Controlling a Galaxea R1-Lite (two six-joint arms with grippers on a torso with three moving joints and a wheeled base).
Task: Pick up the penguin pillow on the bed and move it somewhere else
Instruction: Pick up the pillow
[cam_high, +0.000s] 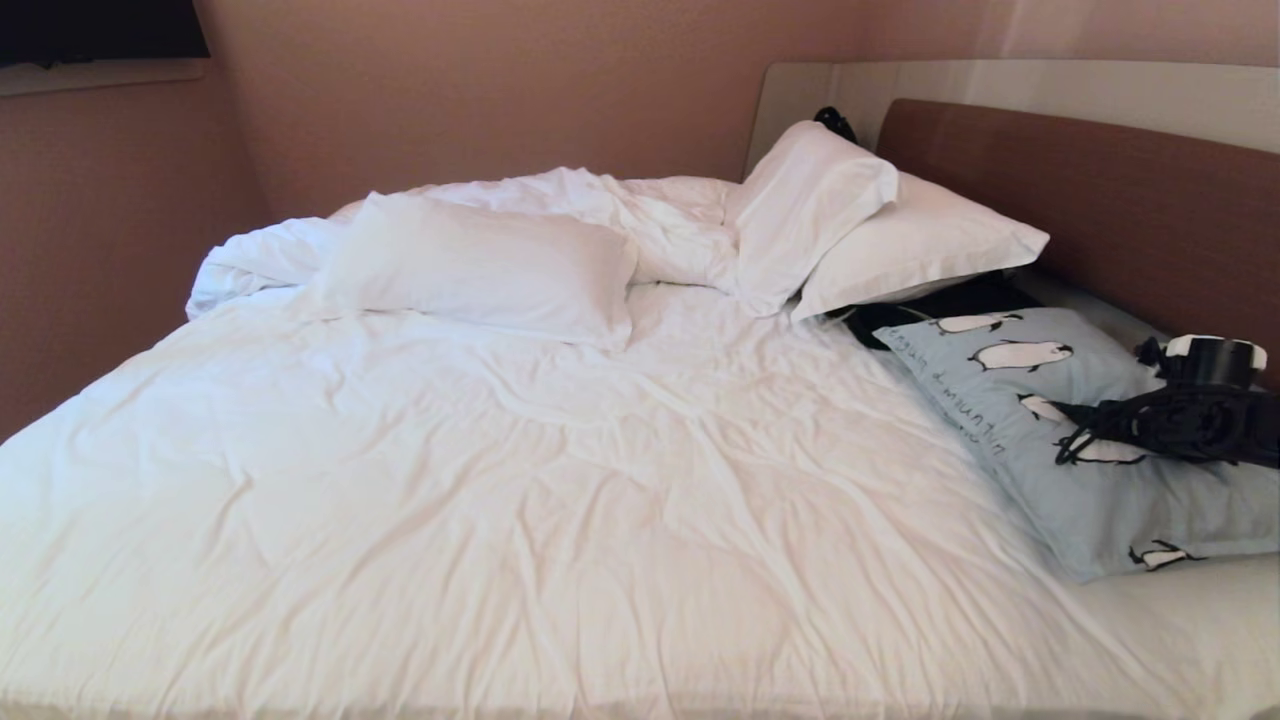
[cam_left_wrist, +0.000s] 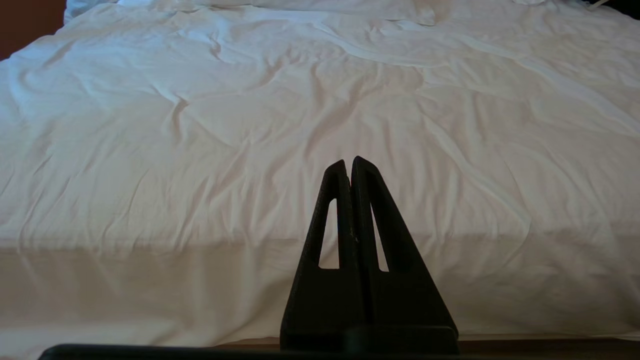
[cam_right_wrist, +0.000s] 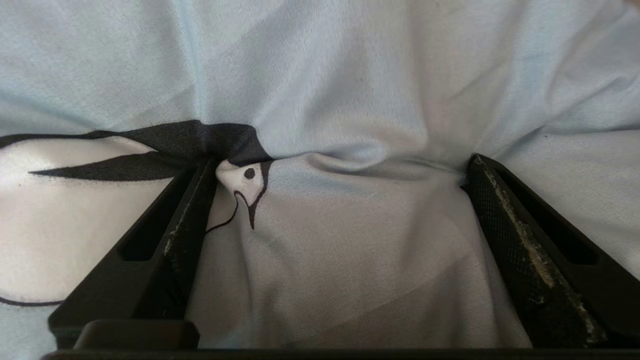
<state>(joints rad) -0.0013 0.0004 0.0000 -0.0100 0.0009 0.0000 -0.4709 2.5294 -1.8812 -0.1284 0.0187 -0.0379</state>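
Soft, warm indoor light, evenly spread. In the head view the white duvet (cam_high: 560, 470) is near blown out at frame centre, folds low-contrast; frame corners bend slightly. Left wrist view: a shadow band across the lower frame. Right wrist view: sharp on the penguin pillow (cam_right_wrist: 350, 90), dim shading in creases.

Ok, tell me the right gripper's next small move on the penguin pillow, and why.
Probably close the right gripper. Its jaws stand wide open, and both fingertips are pressed into the penguin pillow, with a ridge of fabric bunched between them. Closing should pinch that ridge, giving a hold before any lift off the bed. The left gripper sits shut, away from the pillow.
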